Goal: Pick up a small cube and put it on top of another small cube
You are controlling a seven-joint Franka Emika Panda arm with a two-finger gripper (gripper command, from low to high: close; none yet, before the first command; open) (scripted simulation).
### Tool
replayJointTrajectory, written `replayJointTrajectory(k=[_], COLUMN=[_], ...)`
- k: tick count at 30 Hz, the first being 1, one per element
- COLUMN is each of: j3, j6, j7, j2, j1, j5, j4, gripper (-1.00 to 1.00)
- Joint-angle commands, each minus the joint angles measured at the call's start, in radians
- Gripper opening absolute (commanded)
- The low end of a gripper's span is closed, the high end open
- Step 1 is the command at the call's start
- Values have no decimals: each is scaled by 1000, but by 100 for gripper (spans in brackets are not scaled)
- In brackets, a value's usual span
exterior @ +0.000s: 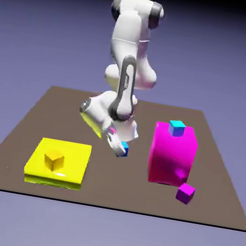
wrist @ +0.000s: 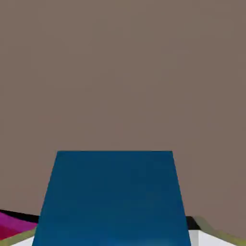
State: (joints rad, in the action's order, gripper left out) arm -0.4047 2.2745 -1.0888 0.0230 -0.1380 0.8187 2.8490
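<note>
Right, exterior view: gripper point(exterior: 120, 147) clamped on the small cube point(exterior: 123, 149), tilted, table point(exterior: 220, 164) below, teal cube point(exterior: 176, 127) atop magenta block point(exterior: 171, 156) nearby. Hand view: small cube point(wrist: 113, 197) fills the gap between the fingers, hiding them. Likely light, rigid, slick; flat opposite faces suit the grip.

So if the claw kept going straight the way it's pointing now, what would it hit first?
Probably the bare brown table: the hand view shows only tabletop beyond the tiny deep-blue cube that the claw grips. Depth is unclear.
</note>
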Motion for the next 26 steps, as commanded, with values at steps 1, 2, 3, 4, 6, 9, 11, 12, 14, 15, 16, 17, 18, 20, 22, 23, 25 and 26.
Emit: replayJointTrajectory(k=[1,2,3,4,6,9,11,12,14,15,16,17,18,20,22,23,25,26], j3=[-30,-59,-88,-118,-176,-263,-322,-351,-409,-438,-467,-458,-443,-411,-380,-374,-374,-389], j6=[3,7,11,15,22,34,41,45,53,57,60,56,50,38,26,24,24,30], j7=[-46,-89,-133,-176,-263,-394,-481,-524,-611,-655,-698,-682,-656,-604,-551,-542,-542,-568], j2=[0,0,1,1,1,2,2,3,3,3,4,34,70,142,214,227,227,191], j1=[-2,-5,-8,-10,-16,-24,-30,-33,-38,-41,-44,-40,-36,-26,-17,-16,-16,-20], j5=[14,31,48,66,100,152,186,203,238,255,272,312,355,442,529,545,545,502], j4=[-25,-50,-75,-101,-151,-226,-277,-302,-352,-377,-402,-414,-422,-440,-457,-461,-461,-452], gripper=[-100,-100,-100,-100,-100,-100,-100,-100,-100,-100,-100,-100,-100,-100,-100,-100,100,100])
